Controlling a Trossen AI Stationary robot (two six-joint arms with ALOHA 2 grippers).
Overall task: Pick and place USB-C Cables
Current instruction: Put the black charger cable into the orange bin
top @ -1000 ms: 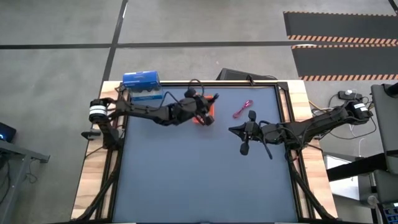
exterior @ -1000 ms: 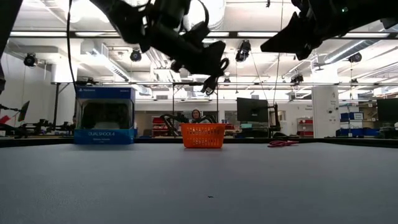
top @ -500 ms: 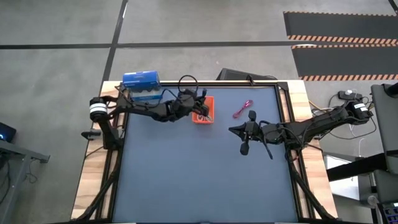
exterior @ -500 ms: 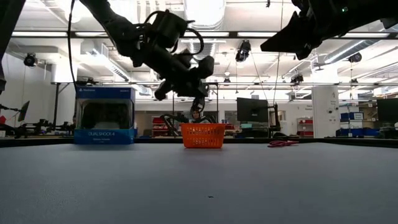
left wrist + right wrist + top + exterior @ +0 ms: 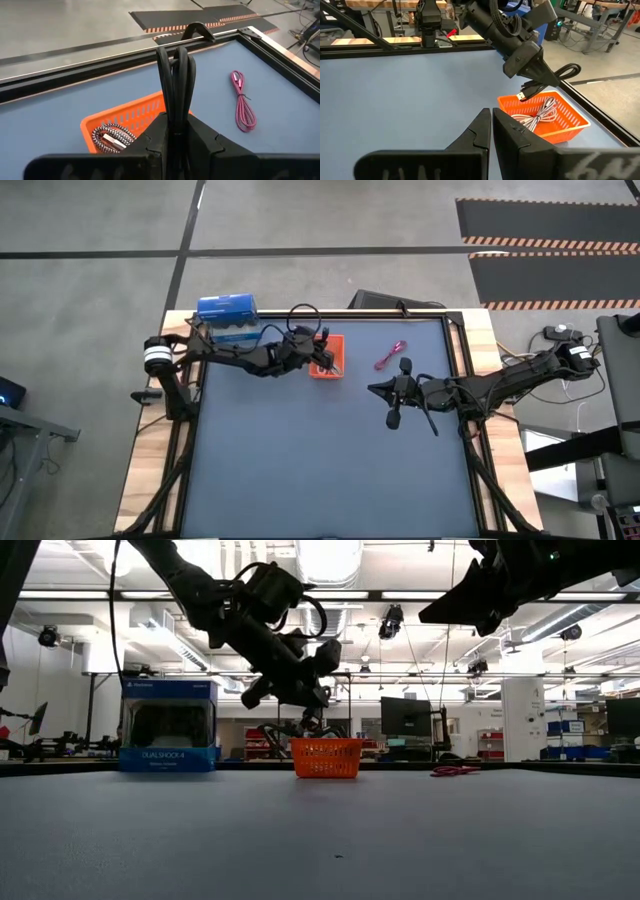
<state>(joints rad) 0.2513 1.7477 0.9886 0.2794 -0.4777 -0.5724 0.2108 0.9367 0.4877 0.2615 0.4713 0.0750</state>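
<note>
My left gripper is shut on the black USB-C cable, a bundled loop, and hovers just above the orange tray. The tray stands near the table's far edge. A silver-grey braided cable lies coiled inside it. The magenta-pink cable lies flat on the table, to the right of the tray. My right gripper is shut and empty, raised above the table right of centre. My left gripper pinches the black cable bundle across its middle between the two fingers, several strands together. The fingers slant down from the table's left. The bundle is lifted clear; its looped end sticks out past the fingers and a plug end hangs over the tray.
A blue box stands at the table's far-left corner, left of the tray. Raised frame rails run along the table's edges. Bare table surface spreads from the middle to the near edge.
My left gripper has come down toward the orange tray, shifted a little toward the table's left and tipped steeper. The black cable came down with it, from well above the tray to just over its rim.
</note>
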